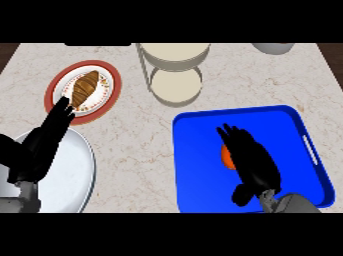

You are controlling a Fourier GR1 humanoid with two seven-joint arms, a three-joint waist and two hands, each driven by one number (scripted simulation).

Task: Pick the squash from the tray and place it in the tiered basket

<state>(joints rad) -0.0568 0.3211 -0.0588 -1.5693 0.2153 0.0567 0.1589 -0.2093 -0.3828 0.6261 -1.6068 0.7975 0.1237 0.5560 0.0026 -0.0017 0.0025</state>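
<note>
Counter (130, 145): right hand (249, 162) flat over squash (227, 156).

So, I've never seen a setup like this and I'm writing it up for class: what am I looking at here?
This is one view from the robot's head, looking steeply down at a marble counter. The black shapes are its hands. The right hand hangs over a blue tray, covering most of an orange squash; its fingers look fairly straight, not yet closed round it. The left hand rests open above a white plate. A red-rimmed plate holds a croissant. The cream tiered basket stands behind the tray.
</note>
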